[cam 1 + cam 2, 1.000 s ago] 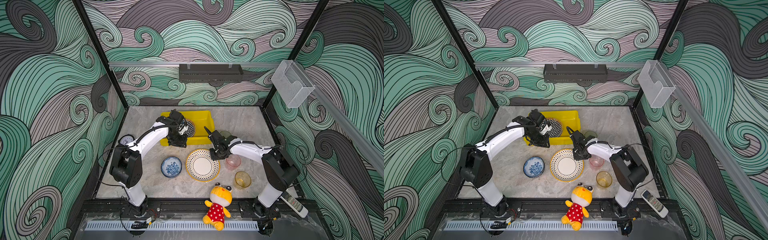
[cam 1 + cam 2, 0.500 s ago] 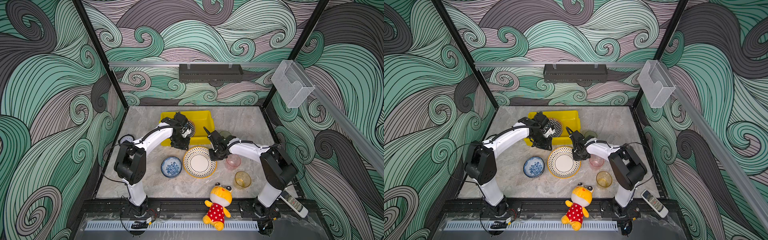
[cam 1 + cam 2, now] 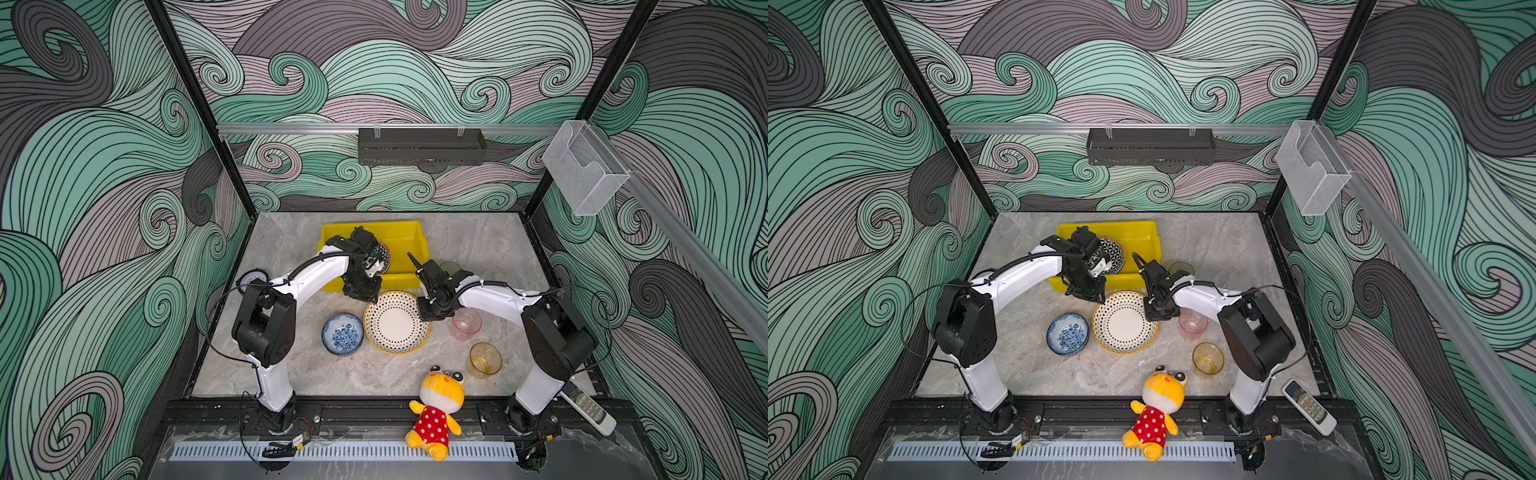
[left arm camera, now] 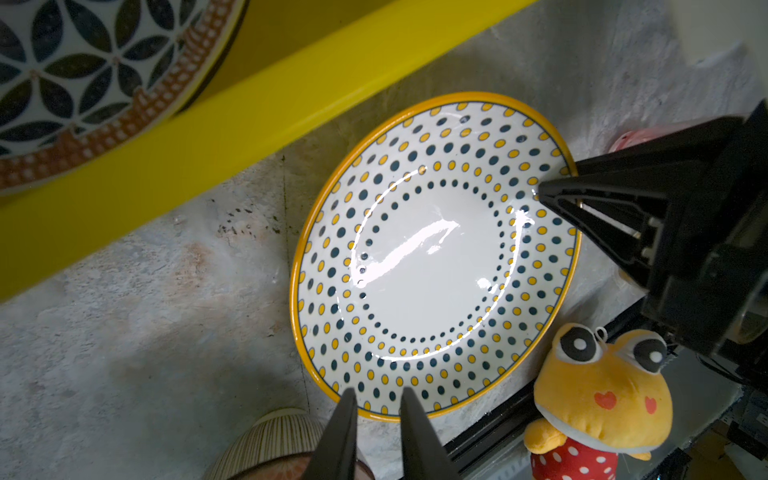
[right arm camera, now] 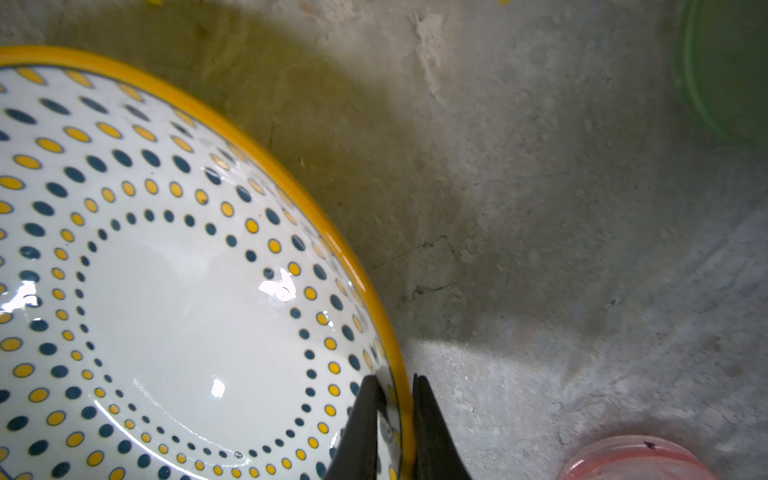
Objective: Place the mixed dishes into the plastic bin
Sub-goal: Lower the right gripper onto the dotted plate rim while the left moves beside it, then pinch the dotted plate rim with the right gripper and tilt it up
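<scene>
Your right gripper pinches the dotted plate by its rim for lifting into the yellow bin near it; left gripper slightly parted, empty.

On my bench I count two plates, a dotted plate and a petal-patterned plate; one bowl; three cups, a green cup, a pink cup and an amber cup; one bin; one plush toy; one clock; one remote. My grippers number two, left gripper and right gripper.
</scene>
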Robot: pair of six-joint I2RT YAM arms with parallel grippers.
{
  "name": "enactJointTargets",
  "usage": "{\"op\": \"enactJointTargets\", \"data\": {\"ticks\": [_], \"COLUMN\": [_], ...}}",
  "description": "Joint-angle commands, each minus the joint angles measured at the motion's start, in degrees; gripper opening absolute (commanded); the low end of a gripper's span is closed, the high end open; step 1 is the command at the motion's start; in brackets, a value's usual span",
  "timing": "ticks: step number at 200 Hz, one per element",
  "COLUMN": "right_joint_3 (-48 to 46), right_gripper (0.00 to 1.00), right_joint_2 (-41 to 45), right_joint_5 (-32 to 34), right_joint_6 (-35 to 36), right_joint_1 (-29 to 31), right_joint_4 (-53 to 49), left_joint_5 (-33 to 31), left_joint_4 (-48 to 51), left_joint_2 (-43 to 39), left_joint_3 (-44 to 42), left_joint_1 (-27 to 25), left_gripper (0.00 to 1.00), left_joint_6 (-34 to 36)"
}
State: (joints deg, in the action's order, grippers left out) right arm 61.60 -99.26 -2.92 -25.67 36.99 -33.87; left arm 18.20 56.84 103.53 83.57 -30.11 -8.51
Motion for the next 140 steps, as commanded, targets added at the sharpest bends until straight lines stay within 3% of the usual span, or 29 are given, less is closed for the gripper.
{"op": "enactJointTargets", "data": {"ticks": [1, 140], "right_joint_3": [-0.61, -2.41], "right_gripper": [0.00, 0.00], "right_joint_2": [1.52, 11.31], "right_joint_5": [3.63, 4.04], "right_joint_6": [-0.10, -1.47], "right_joint_1": [-0.17, -0.17], "right_joint_4": [-3.66, -4.83], "left_joint_5": [-1.47, -1.51], "left_joint_4": [1.79, -0.76], "left_joint_2": [-0.54, -5.34], "left_joint_3": [2.52, -0.33], "left_joint_1": [-0.30, 0.22], "left_gripper": [0.24, 0.24], "left_joint_6": [-0.54, -3.39]}}
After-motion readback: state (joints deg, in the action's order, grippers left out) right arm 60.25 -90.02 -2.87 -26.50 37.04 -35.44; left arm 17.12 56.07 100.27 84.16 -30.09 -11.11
